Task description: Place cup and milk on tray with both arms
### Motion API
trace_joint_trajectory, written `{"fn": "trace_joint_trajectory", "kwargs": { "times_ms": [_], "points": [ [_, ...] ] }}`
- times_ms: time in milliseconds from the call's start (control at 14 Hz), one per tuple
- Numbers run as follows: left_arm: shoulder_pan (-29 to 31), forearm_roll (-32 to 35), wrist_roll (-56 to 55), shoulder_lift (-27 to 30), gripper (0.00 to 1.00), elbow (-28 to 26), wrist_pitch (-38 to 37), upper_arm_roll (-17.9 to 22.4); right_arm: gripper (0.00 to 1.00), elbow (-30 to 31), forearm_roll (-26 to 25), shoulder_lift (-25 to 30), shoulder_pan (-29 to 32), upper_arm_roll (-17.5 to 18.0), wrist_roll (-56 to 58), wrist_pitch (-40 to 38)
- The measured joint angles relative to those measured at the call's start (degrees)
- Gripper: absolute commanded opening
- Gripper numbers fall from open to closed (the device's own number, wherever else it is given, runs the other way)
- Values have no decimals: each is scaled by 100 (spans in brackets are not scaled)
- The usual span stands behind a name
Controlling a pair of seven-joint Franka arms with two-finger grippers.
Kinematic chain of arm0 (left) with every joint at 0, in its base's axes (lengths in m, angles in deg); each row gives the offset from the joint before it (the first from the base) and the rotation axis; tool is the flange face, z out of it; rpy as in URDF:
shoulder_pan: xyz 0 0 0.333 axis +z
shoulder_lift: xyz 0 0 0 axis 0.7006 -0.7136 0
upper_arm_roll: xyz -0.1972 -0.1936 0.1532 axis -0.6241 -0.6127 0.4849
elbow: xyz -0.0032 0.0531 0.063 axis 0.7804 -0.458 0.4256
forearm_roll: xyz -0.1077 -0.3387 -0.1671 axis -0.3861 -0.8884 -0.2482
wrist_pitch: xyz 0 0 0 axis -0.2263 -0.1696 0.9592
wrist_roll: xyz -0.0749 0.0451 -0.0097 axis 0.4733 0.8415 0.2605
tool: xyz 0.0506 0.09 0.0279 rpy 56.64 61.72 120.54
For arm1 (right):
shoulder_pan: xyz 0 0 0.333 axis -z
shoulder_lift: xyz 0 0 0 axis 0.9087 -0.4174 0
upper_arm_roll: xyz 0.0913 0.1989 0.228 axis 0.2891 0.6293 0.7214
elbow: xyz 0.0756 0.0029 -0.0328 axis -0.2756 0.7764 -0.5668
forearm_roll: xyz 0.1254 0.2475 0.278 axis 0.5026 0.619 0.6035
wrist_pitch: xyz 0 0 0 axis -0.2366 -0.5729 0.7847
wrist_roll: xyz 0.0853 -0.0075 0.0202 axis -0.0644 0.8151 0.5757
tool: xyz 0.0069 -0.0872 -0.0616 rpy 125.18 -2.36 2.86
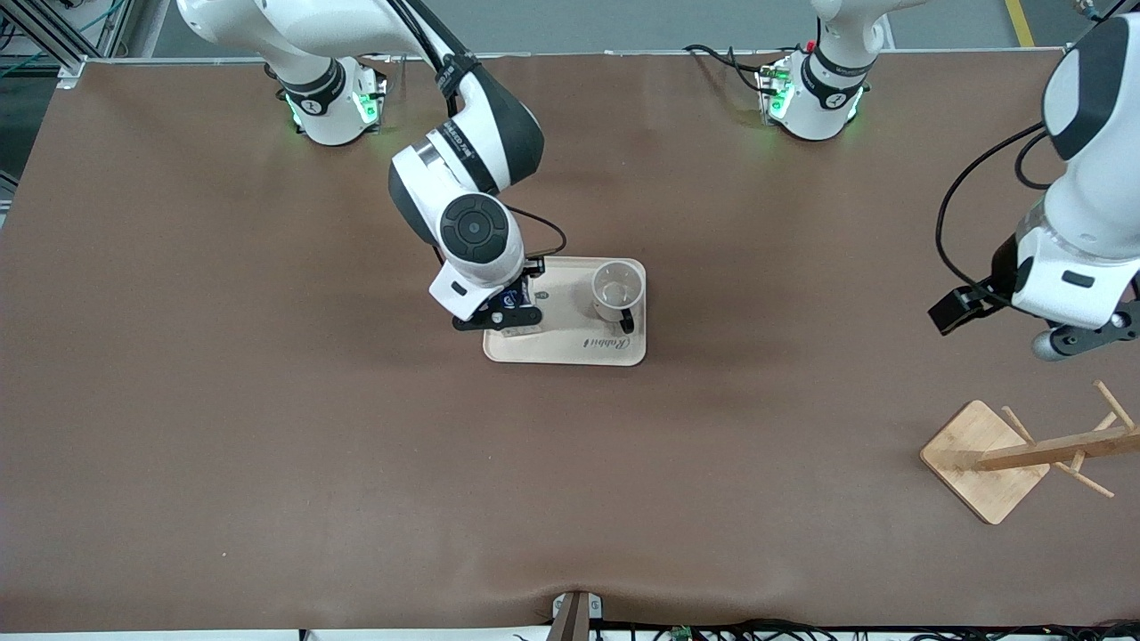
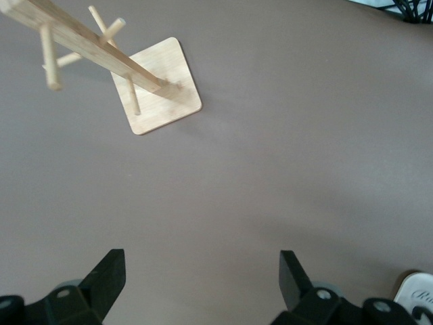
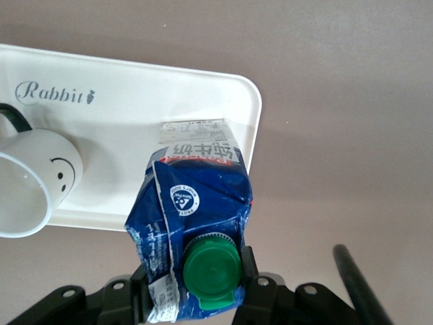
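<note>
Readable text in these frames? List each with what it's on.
"Rabbit": cursive script on the tray.
Milk carton, held over the tray by the right gripper: round white logo and white characters on a blue label, too small to read.
Cup: a smiley face, no words.
Left gripper: no text.

Two glossy white arms with black joint bands; the right arm (image 1: 463, 191) bears a round black cap, the left arm (image 1: 1082, 178) trails looping black cables; bases glow green.
</note>
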Motion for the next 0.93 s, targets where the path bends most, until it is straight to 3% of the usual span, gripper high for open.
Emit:
{"fn": "trace_joint_trajectory", "kwargs": {
  "times_ms": [286,357,429,500,786,929],
  "points": [
    [2,-56,147,65,100,315,-403,-38,0,-5,5,-41,-95,0,-386,-11],
    [0,-90,148,70,100,364,-489,-49,8,-6,7,-75,-94,-6,-397,-13],
    [-1,-112,148,74,100,392,-565,-54,71,-19,18,-84,-95,-11,-403,-23],
    [-2,-129,148,76,100,409,-614,-56,100,-28,21,-85,-94,-16,-419,-29],
    [-4,-347,160,120,100,452,-655,-41,100,-27,22,-145,-94,-30,-440,-31],
    [-140,-425,449,243,100,468,-659,202,100,-27,22,-150,-94,-32,-441,-31]
  ]
}}
